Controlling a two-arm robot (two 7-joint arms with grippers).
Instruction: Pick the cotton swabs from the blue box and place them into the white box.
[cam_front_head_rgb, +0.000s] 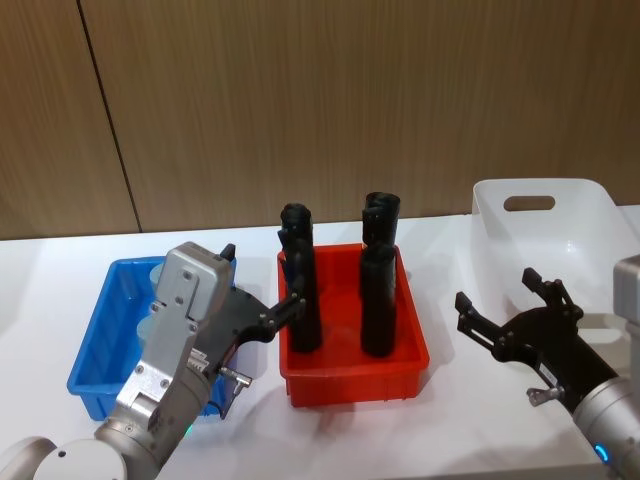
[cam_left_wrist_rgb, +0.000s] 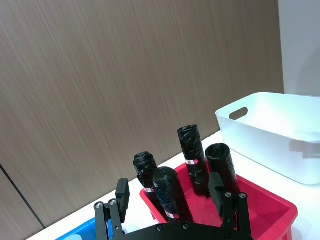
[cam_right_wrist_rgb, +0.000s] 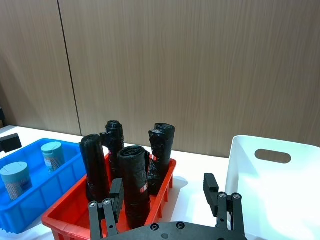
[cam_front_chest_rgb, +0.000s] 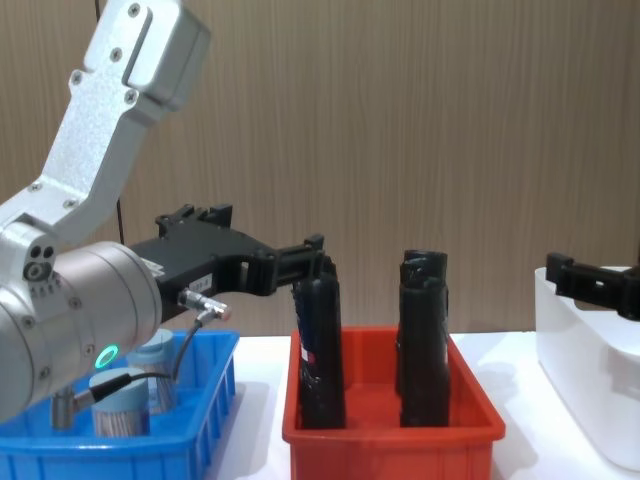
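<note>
The cotton swabs (cam_right_wrist_rgb: 52, 155), small clear cylindrical plastic jars with pale grey-blue lids and packed with tan sticks, stand upright in the blue box (cam_right_wrist_rgb: 31, 206), a shallow bright blue plastic bin with ribbed sides. Two jars can be made out, a little apart from each other and not touching. The box sits toward the left edge of the bench (cam_front_head_rgb: 60, 262), a flat white top.

Judging by their look, the jars are light, stiff and smooth-walled, so they could slip or tip under a glancing touch. The lid may lift off if gripped alone. The safer hold is across the round body just below the lid, coming straight down with a finger on either side.

Just beside the blue box, mid-bench, a red plastic bin (cam_front_head_rgb: 352, 378) holds four tall black cylinders (cam_front_head_rgb: 302, 292), which stand higher than the jars. Toward the right edge is the white box (cam_front_head_rgb: 585, 222), a taller white plastic bin with rounded corners and an oval handle cut-out.

The left gripper (cam_front_head_rgb: 262, 278) hangs with its fingers spread above the blue box's right rim, one fingertip close to the nearest black cylinder, and it holds nothing. The right gripper (cam_front_head_rgb: 497, 288), also spread and empty, hovers at the white box's near left corner.
</note>
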